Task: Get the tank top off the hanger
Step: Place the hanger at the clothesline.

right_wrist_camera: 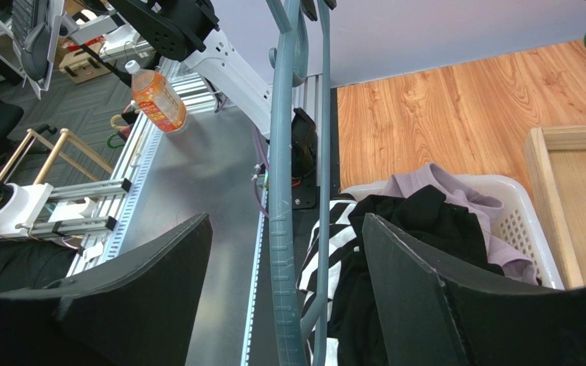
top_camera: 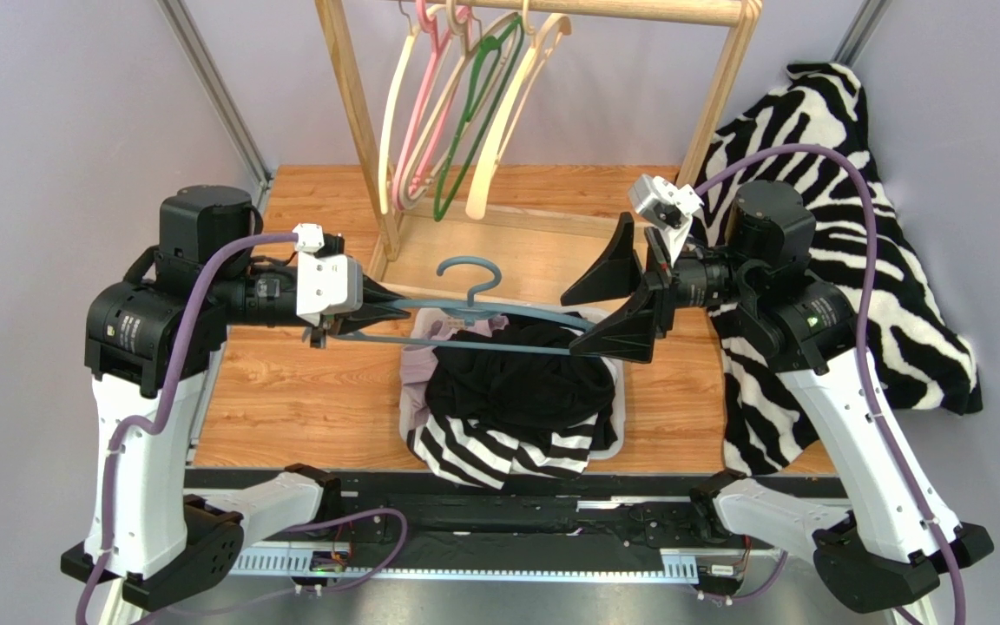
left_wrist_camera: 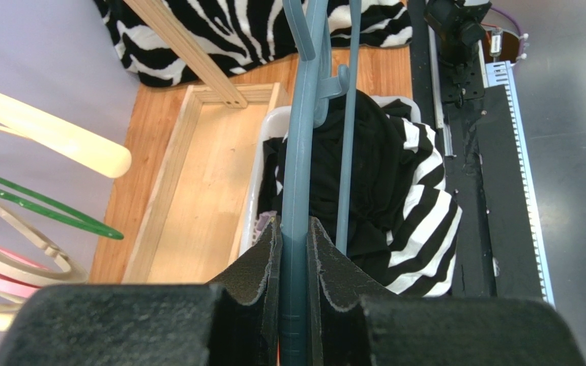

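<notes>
A blue-grey plastic hanger point(top_camera: 492, 326) hangs level over the white basket point(top_camera: 404, 391), bare of cloth. My left gripper point(top_camera: 381, 309) is shut on its left end; in the left wrist view the pads point(left_wrist_camera: 269, 252) press both sides of the hanger arm point(left_wrist_camera: 297, 175). At the other end, my right gripper point(top_camera: 603, 306) is open. The hanger's arm point(right_wrist_camera: 282, 229) runs between its spread fingers point(right_wrist_camera: 395, 259) without touching either. The black tank top point(top_camera: 518, 384) lies crumpled in the basket below, on top of zebra-striped cloth, and also shows as the black heap point(left_wrist_camera: 365, 168) point(right_wrist_camera: 418, 221).
A wooden rack point(top_camera: 375, 143) at the back carries several hangers point(top_camera: 466, 117) in cream, pink and green. A large zebra-print cloth point(top_camera: 857, 261) drapes over the table's right side. A lilac garment point(right_wrist_camera: 456, 187) lies in the basket. A drink bottle point(right_wrist_camera: 157, 97) stands beyond the table.
</notes>
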Robot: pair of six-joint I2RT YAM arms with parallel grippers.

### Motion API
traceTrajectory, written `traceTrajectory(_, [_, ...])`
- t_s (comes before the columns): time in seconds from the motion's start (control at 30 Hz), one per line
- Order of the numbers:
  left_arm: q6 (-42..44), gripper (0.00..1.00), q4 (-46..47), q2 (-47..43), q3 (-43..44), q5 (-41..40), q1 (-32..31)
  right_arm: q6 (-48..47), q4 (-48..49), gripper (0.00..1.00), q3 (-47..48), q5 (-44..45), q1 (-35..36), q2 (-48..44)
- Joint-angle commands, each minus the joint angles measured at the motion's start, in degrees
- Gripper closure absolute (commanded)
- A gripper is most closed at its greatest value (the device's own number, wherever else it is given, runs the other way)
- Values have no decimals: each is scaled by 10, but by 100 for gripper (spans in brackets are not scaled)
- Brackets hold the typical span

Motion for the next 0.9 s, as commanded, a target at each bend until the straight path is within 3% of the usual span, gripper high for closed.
traceTrajectory(0.0, [17,100,-90,0,25,2,4,-1,1,28,13,2,-1,3])
traceTrajectory(0.03, [18,100,-92,0,26,-2,4,-4,-5,32,17,7,0,2])
traceTrajectory(0.23, [25,100,-93,-20,16,-20,4,-63,-88,38,25,59,0,-11])
traceTrajectory(0.47, [22,100,-126,21,62,5,4,-59,-84,45,2,60,9,-20])
traceTrajectory(0.77, [21,100,-135,46,76,13,3,-71,-98,71,29,80,67,13])
traceTrajectory(0.87, [25,100,-147,57,94,7,4,-84,-118,86,35,95,88,15])
